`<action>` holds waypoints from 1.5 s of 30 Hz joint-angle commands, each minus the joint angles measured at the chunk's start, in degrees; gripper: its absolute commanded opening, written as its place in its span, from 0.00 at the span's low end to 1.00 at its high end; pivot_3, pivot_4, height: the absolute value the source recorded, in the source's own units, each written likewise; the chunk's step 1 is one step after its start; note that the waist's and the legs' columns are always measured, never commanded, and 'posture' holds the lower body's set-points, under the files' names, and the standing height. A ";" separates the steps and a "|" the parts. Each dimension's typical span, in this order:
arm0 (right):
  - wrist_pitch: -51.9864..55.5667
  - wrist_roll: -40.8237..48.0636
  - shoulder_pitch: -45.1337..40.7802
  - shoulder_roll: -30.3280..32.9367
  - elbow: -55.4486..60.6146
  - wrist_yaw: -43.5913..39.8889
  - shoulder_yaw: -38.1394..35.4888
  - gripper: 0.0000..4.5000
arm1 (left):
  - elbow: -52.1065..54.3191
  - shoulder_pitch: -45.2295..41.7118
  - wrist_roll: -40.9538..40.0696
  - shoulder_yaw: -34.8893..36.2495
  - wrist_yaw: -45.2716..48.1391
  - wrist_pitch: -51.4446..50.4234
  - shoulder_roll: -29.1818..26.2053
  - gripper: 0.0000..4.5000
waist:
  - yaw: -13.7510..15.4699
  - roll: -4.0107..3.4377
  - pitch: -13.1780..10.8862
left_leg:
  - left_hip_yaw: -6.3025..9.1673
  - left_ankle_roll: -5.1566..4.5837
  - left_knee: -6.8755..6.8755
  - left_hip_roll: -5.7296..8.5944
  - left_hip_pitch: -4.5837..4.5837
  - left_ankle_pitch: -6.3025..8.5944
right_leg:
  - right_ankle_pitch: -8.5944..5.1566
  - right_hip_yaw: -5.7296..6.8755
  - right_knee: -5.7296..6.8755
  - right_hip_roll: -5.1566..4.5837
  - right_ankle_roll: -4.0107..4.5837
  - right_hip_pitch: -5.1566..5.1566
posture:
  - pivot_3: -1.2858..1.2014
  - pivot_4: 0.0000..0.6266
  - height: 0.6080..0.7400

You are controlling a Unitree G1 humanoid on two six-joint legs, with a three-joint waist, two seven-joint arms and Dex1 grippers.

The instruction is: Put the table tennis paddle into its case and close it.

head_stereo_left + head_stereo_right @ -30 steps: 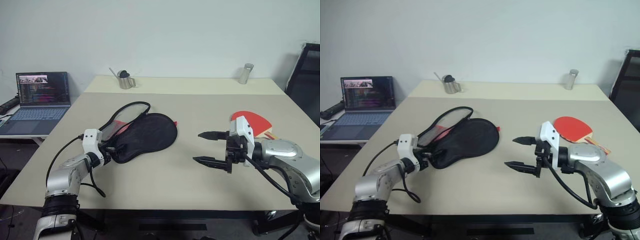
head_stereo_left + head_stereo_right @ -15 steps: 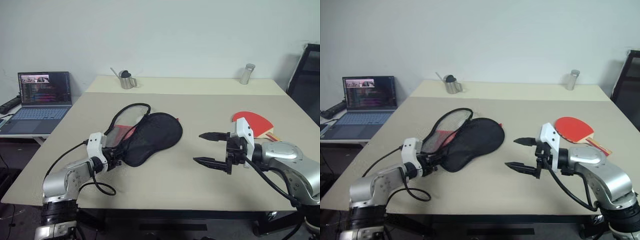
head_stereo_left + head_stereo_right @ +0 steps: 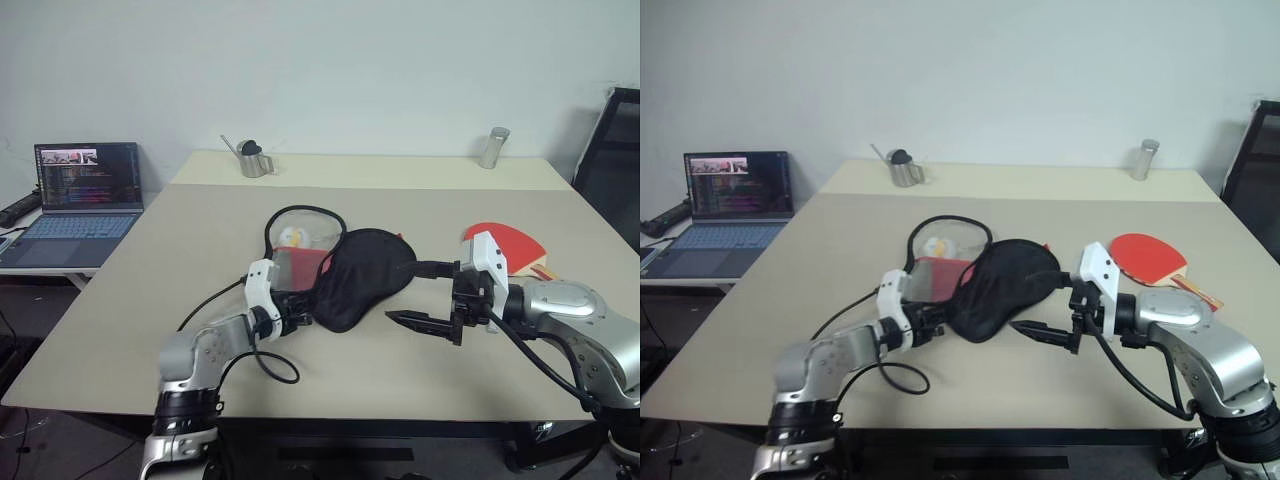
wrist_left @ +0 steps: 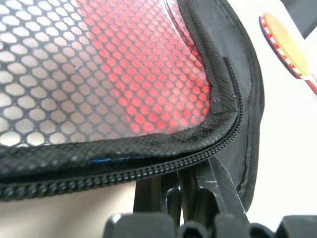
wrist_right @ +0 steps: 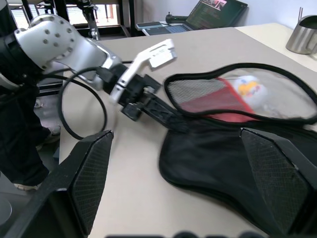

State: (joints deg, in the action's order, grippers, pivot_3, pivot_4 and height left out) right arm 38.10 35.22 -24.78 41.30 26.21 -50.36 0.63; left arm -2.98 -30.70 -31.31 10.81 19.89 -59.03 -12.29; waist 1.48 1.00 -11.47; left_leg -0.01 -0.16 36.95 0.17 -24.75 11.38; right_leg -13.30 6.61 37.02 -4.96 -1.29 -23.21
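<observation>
Left gripper clamped on case edge mid-table; right gripper spread wide, empty, beside it; paddle behind right arm; cup, shaker, laptop far off

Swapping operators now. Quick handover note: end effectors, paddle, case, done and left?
Left end effector: shut on the case's zipper edge.
Right end effector: open, holding nothing, just beside the case.
Case: mid-table, unzipped, black side up, mesh pocket showing.
Paddle: flat on the table beyond the right arm, outside the case.
Done: case gripped.
Left: pick up paddle, slide it in, zip shut.
</observation>
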 commanded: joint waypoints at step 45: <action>21.74 2.78 -3.05 -16.54 -6.98 27.69 -0.87 1.00 | -0.40 4.56 7.01 -2.81 36.19 38.09 -30.96 1.00 | -0.16 0.11 -0.10 | -0.27 0.07 -0.06 -0.44 -0.07 0.05 | 0.04 -0.29 0.02 0.20 0.30 -0.32 | 0.52 0.24 1.00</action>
State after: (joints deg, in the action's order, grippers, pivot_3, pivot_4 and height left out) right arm 59.94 39.29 -27.19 25.73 19.46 -24.61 -0.66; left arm -2.15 -24.96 -25.23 7.07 55.44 -23.11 -42.56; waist 1.33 1.11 -11.57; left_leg -0.31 -0.09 36.88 -0.27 -24.81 11.43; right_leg -13.27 6.29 37.04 -4.66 -0.99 -23.55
